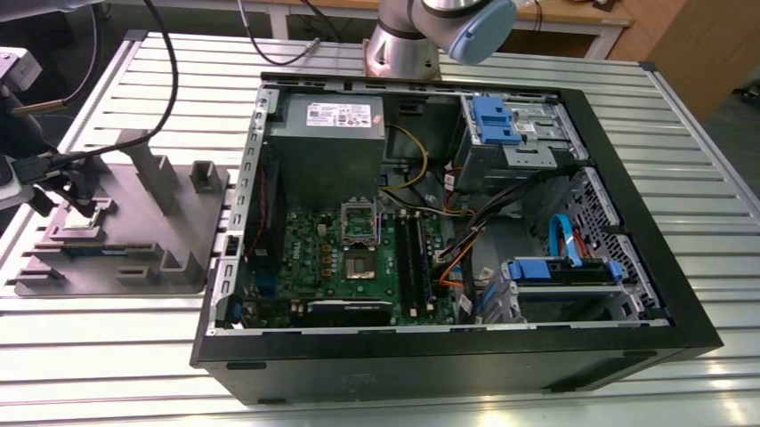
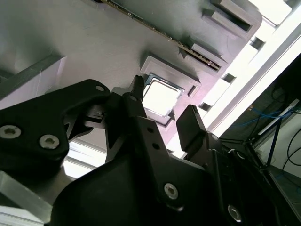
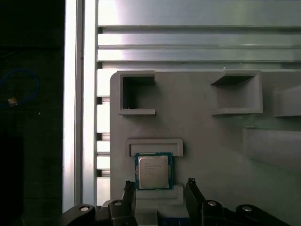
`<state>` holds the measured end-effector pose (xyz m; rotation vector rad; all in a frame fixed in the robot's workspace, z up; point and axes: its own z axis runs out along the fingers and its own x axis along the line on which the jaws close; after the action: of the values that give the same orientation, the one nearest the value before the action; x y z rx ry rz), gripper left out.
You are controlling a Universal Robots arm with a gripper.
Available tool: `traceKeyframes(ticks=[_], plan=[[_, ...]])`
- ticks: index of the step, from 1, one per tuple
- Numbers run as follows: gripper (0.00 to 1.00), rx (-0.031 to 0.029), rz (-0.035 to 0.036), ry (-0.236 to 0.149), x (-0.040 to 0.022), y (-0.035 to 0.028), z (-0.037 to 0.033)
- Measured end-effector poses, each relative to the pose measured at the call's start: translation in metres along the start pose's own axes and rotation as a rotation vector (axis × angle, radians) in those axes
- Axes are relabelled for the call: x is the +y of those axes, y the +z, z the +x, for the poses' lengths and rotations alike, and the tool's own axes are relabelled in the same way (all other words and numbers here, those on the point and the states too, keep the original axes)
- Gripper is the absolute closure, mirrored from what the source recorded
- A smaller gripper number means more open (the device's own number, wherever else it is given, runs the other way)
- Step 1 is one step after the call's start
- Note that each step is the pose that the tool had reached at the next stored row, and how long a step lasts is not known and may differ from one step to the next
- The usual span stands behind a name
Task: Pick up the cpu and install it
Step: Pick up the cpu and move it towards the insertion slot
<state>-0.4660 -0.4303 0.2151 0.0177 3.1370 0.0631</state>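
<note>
The cpu (image 3: 154,170) is a small square chip with a pale metal top. It lies flat in a shallow recess of the grey fixture plate (image 3: 197,122). My gripper (image 3: 159,185) hangs just above it, open, with one black finger (image 3: 128,187) on each side and a gap to the chip's edges. In the second wrist view the cpu (image 2: 160,96) shines between the same fingers of the gripper (image 2: 163,99). In the exterior view the gripper (image 1: 71,203) is at the far left over the fixture plate (image 1: 131,267), and the cpu (image 1: 75,233) sits just below it.
An open computer case (image 1: 665,294) fills the middle of the slatted metal table (image 1: 713,178). Inside are the green board with the dark cpu socket (image 1: 359,264), its metal frame (image 1: 359,218) raised, a grey power-supply box (image 1: 327,133) and blue drive bays (image 1: 497,120). Upright holders (image 1: 160,173) stand on the fixture.
</note>
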Motion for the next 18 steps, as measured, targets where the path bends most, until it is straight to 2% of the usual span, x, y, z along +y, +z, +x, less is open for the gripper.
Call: traceKeyframes(ticks=[11,12,18], plan=[[0.45,0.0005,-0.0008,-0.009,0.0052,0.0119,0.0000],[0.45,0.0006,-0.0019,-0.009,0.0070,0.0174,0.0001],[0.44,0.0005,-0.0020,-0.009,0.0070,0.0180,0.0001]])
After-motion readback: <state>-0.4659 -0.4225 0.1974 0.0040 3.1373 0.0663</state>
